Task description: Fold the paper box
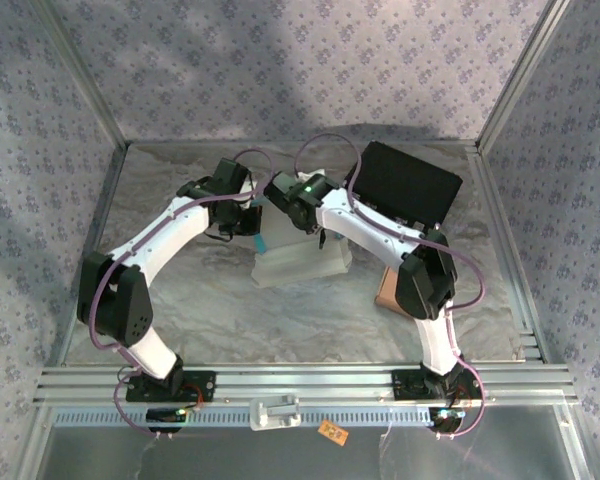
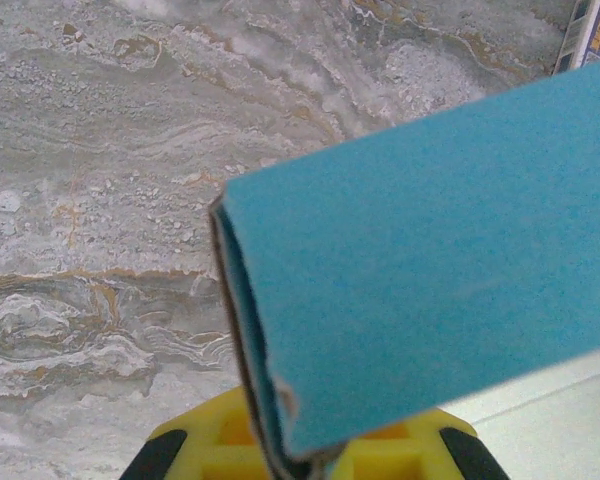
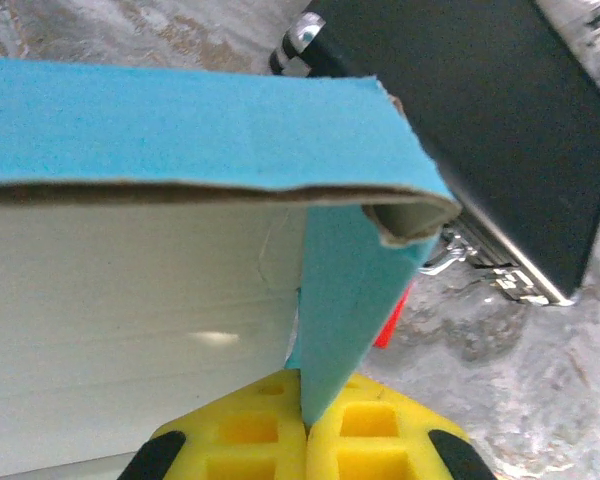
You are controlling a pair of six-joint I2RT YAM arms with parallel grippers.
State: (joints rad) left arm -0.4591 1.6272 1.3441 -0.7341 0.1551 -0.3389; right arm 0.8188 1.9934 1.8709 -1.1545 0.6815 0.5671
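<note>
We see the box [image 1: 300, 262] at mid-frame from above, long axis running left to right between both arms. The left gripper [image 2: 302, 462] pinches its blue flap [image 2: 420, 250] at the left end. The right gripper [image 3: 305, 425] pinches a second flap [image 3: 350, 290], equally near.

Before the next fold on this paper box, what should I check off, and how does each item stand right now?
1. Left pincer shut on a blue flap: ok.
2. Right pincer shut on the second blue flap: ok.
3. Black case apart from the box: ok.
4. Box bottom resting on the table: cannot tell.
5. Flap corners undamaged: not ok, both are frayed.
</note>
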